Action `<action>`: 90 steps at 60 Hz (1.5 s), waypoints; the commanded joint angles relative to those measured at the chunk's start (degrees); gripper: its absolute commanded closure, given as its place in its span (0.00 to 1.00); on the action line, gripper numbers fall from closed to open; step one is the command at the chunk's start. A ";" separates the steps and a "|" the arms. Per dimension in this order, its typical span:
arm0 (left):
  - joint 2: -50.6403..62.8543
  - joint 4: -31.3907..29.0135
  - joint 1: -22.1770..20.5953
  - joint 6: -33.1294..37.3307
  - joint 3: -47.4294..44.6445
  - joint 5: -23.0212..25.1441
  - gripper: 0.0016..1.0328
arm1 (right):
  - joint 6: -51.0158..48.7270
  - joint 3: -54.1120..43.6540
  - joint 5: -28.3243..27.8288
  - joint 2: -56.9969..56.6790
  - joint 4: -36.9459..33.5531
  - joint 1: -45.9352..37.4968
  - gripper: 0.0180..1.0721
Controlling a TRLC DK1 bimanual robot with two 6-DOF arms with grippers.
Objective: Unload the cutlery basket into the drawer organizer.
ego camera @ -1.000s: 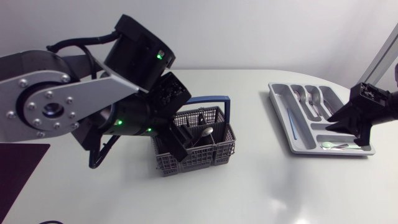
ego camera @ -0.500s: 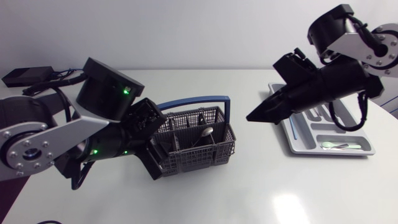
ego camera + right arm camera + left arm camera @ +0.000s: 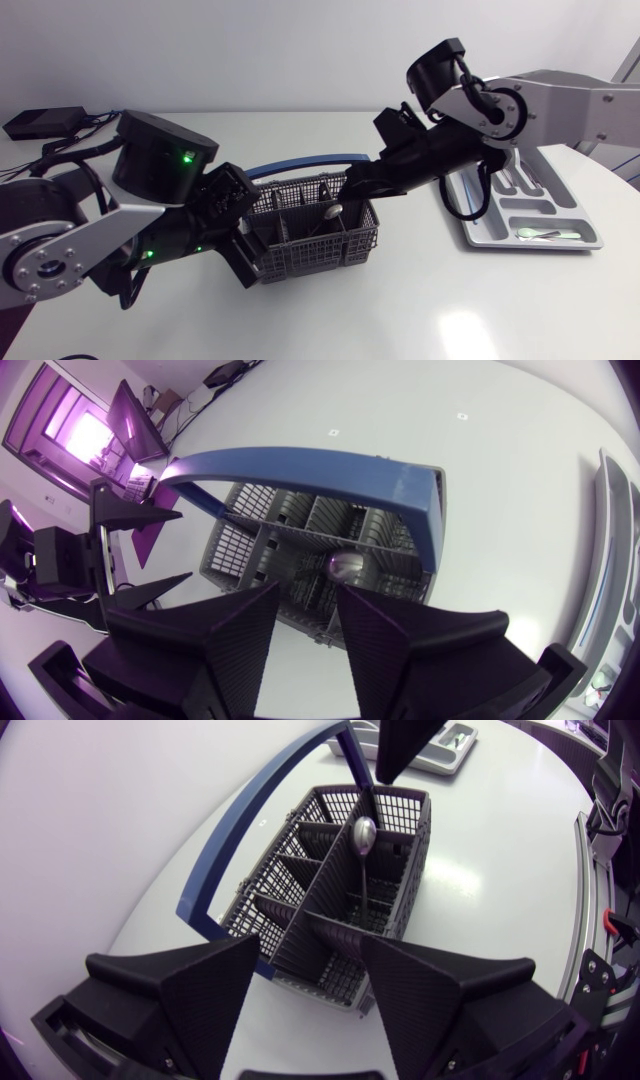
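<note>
The grey mesh cutlery basket (image 3: 318, 238) with a blue handle (image 3: 300, 162) stands mid-table. A spoon (image 3: 333, 212) leans upright in a far compartment, bowl up (image 3: 362, 835). My left gripper (image 3: 243, 240) is open at the basket's near end (image 3: 330, 910). My right gripper (image 3: 346, 190) hovers over the basket's far end, just above the spoon (image 3: 350, 565); it (image 3: 310, 592) is open with a narrow gap, nothing inside. The grey drawer organizer (image 3: 458, 195) lies at the right.
The organizer holds forks and spoons (image 3: 505, 165) in its rear slots and a pale green spoon (image 3: 540, 234) in the front one. My right arm spans the space between organizer and basket. A black box (image 3: 40, 122) with cables sits at the back left.
My right arm has swung from the organizer across to the basket and now hangs over the spoon. My left arm dropped lower, its gripper still at the basket's end. The basket stayed put.
</note>
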 commanded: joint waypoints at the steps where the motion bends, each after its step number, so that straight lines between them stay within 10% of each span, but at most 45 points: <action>1: 1.02 1.53 -0.45 1.35 -1.71 -0.07 0.31 | 2.47 0.67 1.41 2.52 0.55 0.52 0.57; 90: 13.15 16.47 -1.42 -6.03 -0.21 7.66 0.31 | 9.24 -1.44 4.48 10.34 7.93 2.02 0.60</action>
